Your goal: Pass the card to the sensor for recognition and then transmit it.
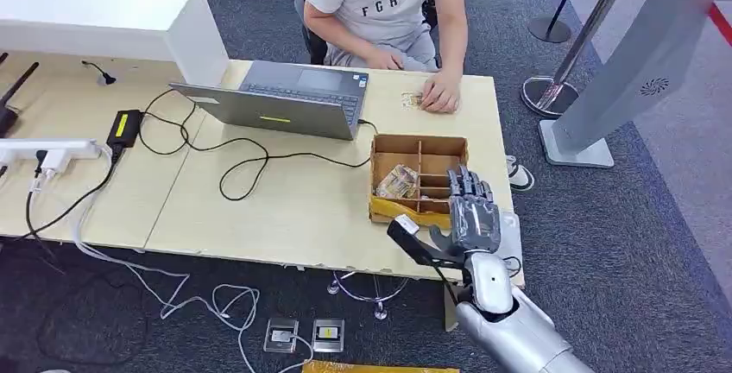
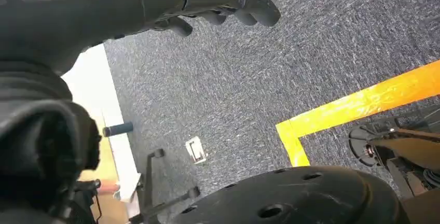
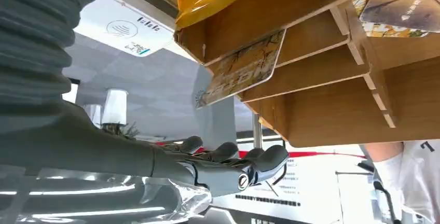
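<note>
A wooden divided box (image 1: pixel 419 144) stands near the table's front right edge, with a stack of printed cards (image 1: pixel 397 183) in its left compartment. My right hand (image 1: pixel 470 213) hovers at the box's front right corner, fingers straight, thumb spread to the left, holding nothing. In the right wrist view a card (image 3: pixel 241 68) leans out of a compartment of the box (image 3: pixel 332 105), apart from the hand's fingers (image 3: pixel 228 159). A white card sensor (image 1: pixel 511 233) (image 3: pixel 122 27) lies on the table beside the hand. My left hand (image 2: pixel 223 1) hangs over the carpet, holding nothing.
A person sits at the far side, one hand resting on another card (image 1: pixel 412 99). An open laptop (image 1: pixel 285 97), black cables (image 1: pixel 233 157) and a power strip (image 1: pixel 52 153) occupy the table's left. A grey kiosk stand (image 1: pixel 621 71) rises at the right. Yellow tape (image 2: pixel 358 105) marks the floor.
</note>
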Robot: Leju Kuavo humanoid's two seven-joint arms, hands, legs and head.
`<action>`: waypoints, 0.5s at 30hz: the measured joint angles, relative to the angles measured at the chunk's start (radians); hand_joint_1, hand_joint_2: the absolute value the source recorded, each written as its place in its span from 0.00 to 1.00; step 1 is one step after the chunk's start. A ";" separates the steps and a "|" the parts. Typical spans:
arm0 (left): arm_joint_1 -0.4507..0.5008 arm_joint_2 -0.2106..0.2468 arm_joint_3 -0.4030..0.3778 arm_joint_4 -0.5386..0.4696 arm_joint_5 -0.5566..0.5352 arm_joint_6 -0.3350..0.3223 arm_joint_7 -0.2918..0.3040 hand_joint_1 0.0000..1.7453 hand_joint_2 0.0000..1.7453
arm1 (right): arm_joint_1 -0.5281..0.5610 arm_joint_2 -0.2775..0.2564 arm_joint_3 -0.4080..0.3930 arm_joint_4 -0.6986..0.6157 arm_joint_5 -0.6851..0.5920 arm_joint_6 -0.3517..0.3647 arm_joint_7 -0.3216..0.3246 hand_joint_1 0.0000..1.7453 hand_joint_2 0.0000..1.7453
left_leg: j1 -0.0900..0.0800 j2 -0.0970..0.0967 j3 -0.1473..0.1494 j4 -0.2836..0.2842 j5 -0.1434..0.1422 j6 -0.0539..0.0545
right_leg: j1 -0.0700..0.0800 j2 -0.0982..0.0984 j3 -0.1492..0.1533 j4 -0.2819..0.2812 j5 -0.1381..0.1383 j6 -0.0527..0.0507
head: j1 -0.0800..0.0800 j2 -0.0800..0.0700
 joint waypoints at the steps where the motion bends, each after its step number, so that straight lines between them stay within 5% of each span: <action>1: 0.000 0.000 0.000 0.000 0.000 0.000 0.000 0.00 0.00 | 0.000 0.000 0.000 0.000 0.000 0.001 0.000 0.00 1.00 | 0.000 0.000 0.000 0.000 0.000 0.000 | 0.000 0.000 0.000 0.000 0.000 0.000 | 0.000 0.000; 13: 0.000 0.000 0.001 0.000 -0.006 -0.001 0.000 0.00 0.00 | 0.001 0.006 0.002 0.005 0.003 0.009 -0.038 0.02 1.00 | 0.000 0.000 0.000 0.000 0.000 0.000 | 0.000 0.000 0.000 0.000 0.000 0.000 | 0.000 0.000; 14: 0.000 0.000 0.001 0.000 -0.006 -0.001 0.000 0.00 0.00 | 0.001 0.007 0.002 0.005 0.003 0.010 -0.039 0.62 1.00 | 0.000 0.000 0.000 0.000 0.000 0.000 | 0.000 0.000 0.000 0.000 0.000 0.000 | 0.000 0.000; 15: 0.000 0.000 0.001 0.000 -0.006 -0.001 0.000 0.00 0.00 | 0.001 0.008 0.002 0.005 0.003 0.013 -0.040 0.62 1.00 | 0.000 0.000 0.000 0.000 0.000 0.000 | 0.000 0.000 0.000 0.000 0.000 0.000 | 0.000 0.000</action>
